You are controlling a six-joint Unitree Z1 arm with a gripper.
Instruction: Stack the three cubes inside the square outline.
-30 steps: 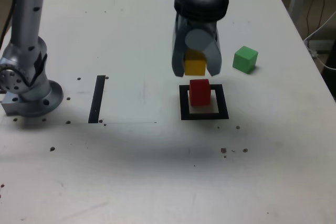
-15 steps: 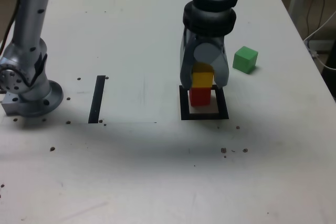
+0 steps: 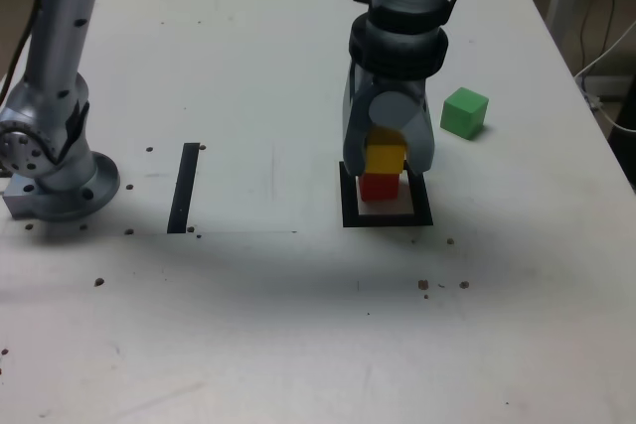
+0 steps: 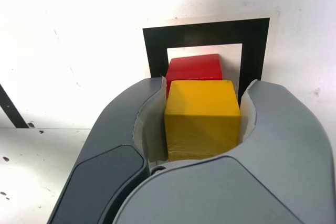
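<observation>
My gripper is shut on the yellow cube, one grey finger on either side of it. In the exterior view the yellow cube sits right on top of the red cube, which stands inside the square outline. The wrist view looks down on the yellow cube between the jaws, with the red cube partly covered beneath it and the square outline around both. The green cube rests alone on the table, toward the exterior view's right of the gripper.
A straight black tape strip lies at the exterior view's left of the outline. The arm's grey base stands at the far left. The table's right edge runs close to the green cube, with cables beyond it.
The gripper has come down and toward the square with the yellow cube, from behind and above the red cube to directly on top of it.
</observation>
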